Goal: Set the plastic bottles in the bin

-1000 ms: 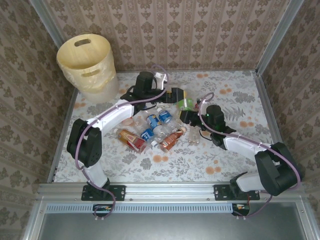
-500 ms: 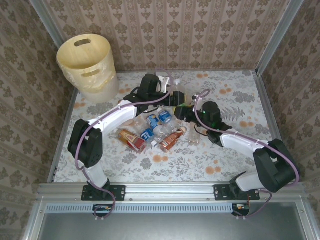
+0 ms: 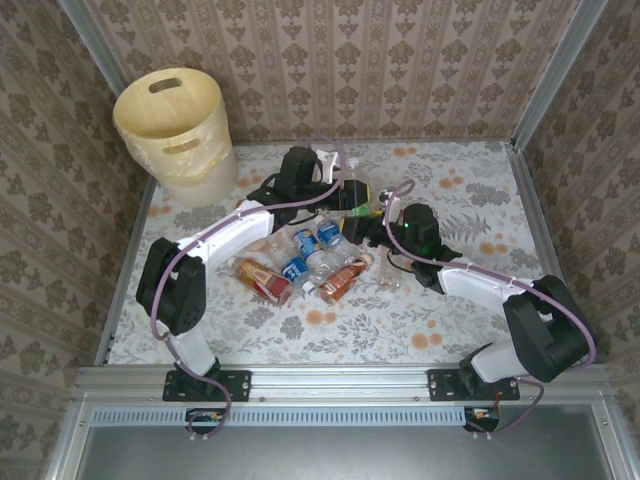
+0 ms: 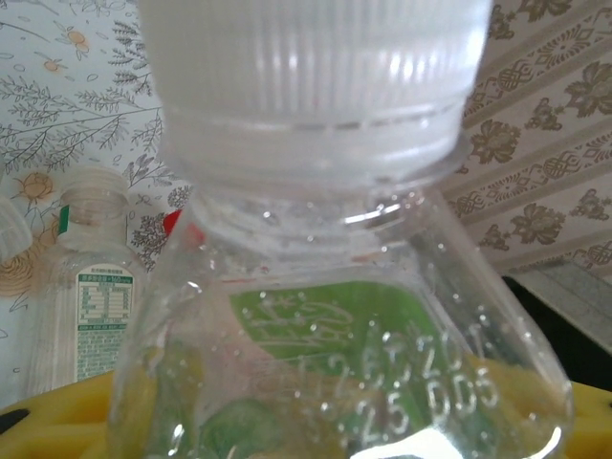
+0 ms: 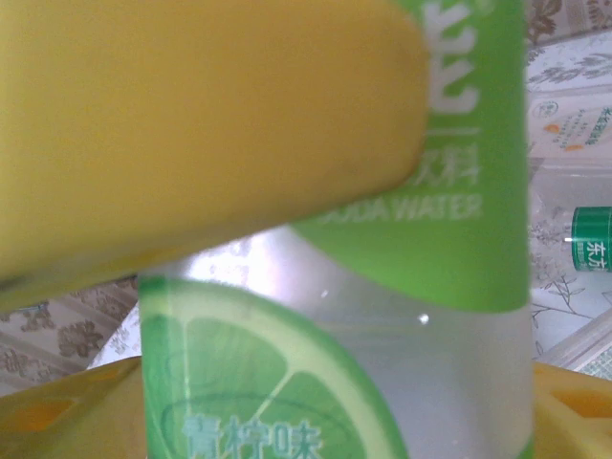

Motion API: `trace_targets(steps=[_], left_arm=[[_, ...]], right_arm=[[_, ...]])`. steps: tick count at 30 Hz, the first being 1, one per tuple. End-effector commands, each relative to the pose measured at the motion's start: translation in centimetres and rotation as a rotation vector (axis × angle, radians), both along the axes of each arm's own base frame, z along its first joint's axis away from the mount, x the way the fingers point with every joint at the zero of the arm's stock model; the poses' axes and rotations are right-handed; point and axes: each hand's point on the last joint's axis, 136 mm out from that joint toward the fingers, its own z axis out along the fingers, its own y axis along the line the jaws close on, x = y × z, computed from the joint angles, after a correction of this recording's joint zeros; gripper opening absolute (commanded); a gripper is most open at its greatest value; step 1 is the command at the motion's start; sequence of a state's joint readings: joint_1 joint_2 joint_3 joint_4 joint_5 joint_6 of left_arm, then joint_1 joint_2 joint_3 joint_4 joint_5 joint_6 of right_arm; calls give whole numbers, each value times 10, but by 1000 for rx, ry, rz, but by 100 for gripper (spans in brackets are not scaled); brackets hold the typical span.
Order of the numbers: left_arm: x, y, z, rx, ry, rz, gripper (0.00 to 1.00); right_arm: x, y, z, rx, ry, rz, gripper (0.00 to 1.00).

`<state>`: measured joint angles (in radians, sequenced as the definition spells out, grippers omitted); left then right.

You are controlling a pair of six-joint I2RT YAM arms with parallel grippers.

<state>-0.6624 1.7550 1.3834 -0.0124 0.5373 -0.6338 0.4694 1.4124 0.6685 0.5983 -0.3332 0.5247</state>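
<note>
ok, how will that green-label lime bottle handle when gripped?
The green-label bottle looks see-through with only droplets inside, so it is probably near empty and light. Its thin clear walls may dent under squeeze. The glossy label could slip.

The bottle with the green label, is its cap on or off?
On. A white ribbed cap sits on the neck of the green-label bottle, seen close in the left wrist view.

The right gripper (image 3: 370, 220) has swung the green-labelled bottle (image 3: 360, 205) leftward; the left gripper (image 3: 350, 193) now closes around it too.
</note>
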Motion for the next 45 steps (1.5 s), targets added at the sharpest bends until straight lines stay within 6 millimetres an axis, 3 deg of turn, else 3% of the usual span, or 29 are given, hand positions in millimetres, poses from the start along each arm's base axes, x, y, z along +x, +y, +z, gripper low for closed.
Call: trace_targets(steps=[1,7,10,19,27,33,35,45], left_arm=[[12,8,8,-26,-21,40,62],[33,35,1,60,-34,157,61],[43,48,3,69,-41,200,61],[66,91,29,206,-188,337,61],[89,146,72,396,-403,513,61],[110,183,112,477,-536,619,61],[123,209,129,503,-572,687,61],[153,287,195,572,-698,869,62]], right_arm=[[-12,4,23,-6,-71,57,91],[-22,-10,31,-63,-125,23,100],[-23,-20,35,-95,-147,-21,100],[-5,-77,14,-153,-74,-349,100],[2,-111,-6,-94,25,-517,100],[3,-117,-7,-81,45,-541,100],[3,-119,-8,-79,51,-546,100],[0,-128,-7,-76,54,-564,100]])
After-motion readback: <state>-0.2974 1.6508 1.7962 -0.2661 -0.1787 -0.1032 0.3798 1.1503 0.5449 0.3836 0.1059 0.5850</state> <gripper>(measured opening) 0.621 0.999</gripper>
